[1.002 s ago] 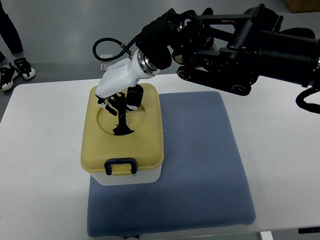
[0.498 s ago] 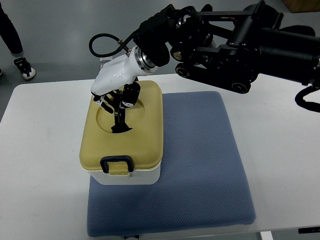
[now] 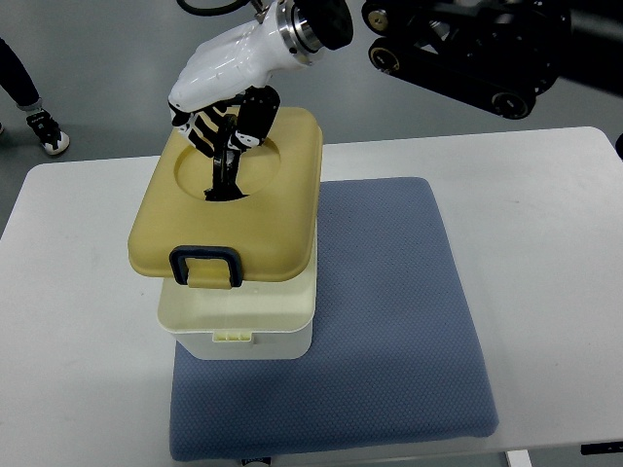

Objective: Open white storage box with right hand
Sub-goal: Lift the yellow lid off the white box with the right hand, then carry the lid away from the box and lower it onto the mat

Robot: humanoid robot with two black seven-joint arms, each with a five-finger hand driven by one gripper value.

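In the top view, a white table point(image 3: 545, 243) carries a blue-grey padded mat point(image 3: 389, 321) with a fine dimpled weave and rounded corners, and on the mat's far-left part stands the white storage box point(image 3: 243, 316), a smooth plastic tub with rounded edges and a small ribbed catch tab on its front wall. Its lid point(image 3: 234, 214), matte mustard-yellow plastic with a shallow round recess on top and a dark blue loop latch point(image 3: 204, 265) at the front edge, sits lifted clear of the tub's rim and shifted toward the left and back, so the tub's pale rim shows below it in front. The right hand point(image 3: 219, 136), white-shelled with black jointed fingers point(image 3: 255, 117), reaches down from the top of the picture and pinches the slim black handle point(image 3: 222, 175) standing up in the lid's recess; its black arm point(image 3: 467, 49) of rods and rollers crosses the upper right and hides the floor behind. Beyond the table's far-left corner, a person's dark trouser leg and a black-and-white shoe point(image 3: 47, 134) stand on the grey floor point(image 3: 97, 58), well apart from the box.
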